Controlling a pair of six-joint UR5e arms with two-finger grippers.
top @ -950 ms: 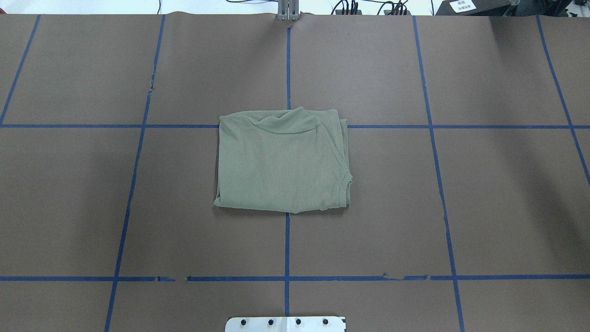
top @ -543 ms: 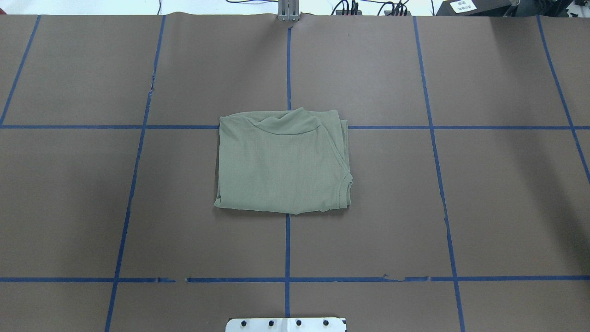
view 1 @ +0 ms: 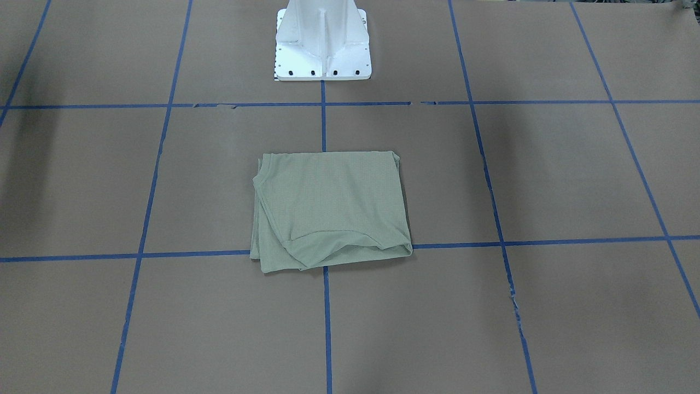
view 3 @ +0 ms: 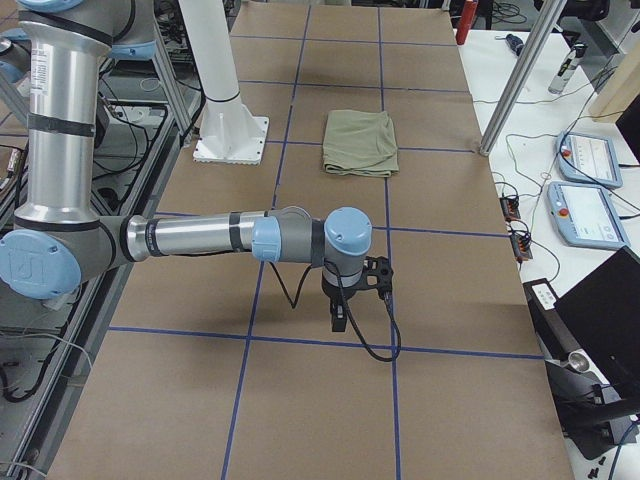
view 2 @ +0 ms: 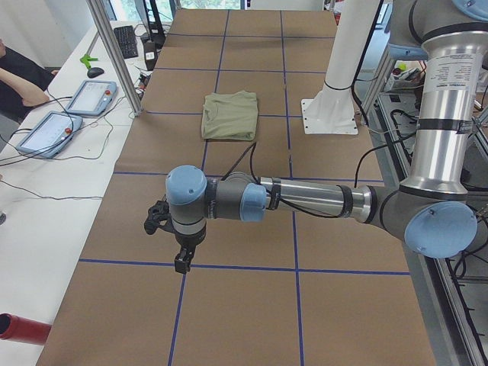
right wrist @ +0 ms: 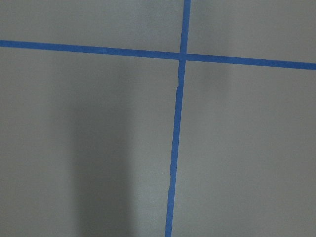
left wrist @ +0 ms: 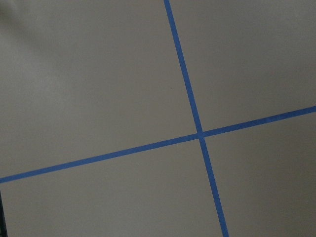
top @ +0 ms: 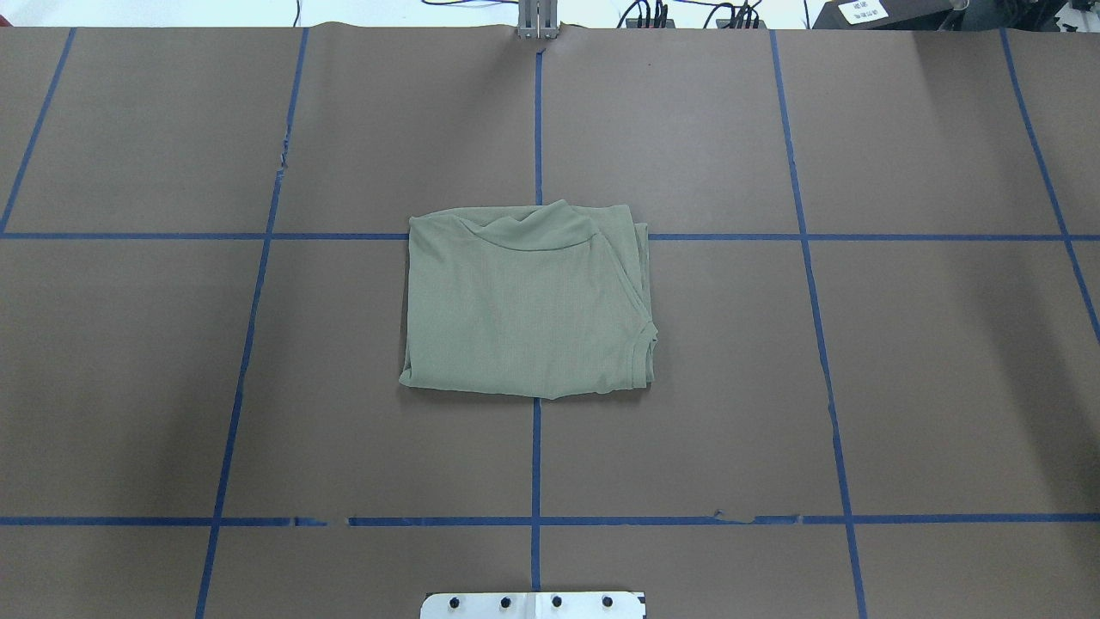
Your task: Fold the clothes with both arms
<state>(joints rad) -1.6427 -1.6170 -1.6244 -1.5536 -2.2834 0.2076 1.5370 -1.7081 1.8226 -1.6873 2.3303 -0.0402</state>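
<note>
While apart from left arm point(view 2: 313, 200) and right arm point(view 3: 190, 237), one shirt point(top: 524, 309)

Pale sage green all over the shirt point(top: 524, 301), with a fine knit rib. Matte brown on the table point(top: 172, 387), squared off by a grid of blue tape lines point(top: 536, 464). White on the pedestal base point(view 1: 322, 44). Silver and grey along the left arm point(view 2: 313, 200) and the right arm point(view 3: 190, 237), light blue on the joint caps point(view 2: 186, 185). Black on the left gripper point(view 2: 181, 255) and the right gripper point(view 3: 340, 315). Red on a cylinder point(view 2: 19, 328) beside the table.
</note>
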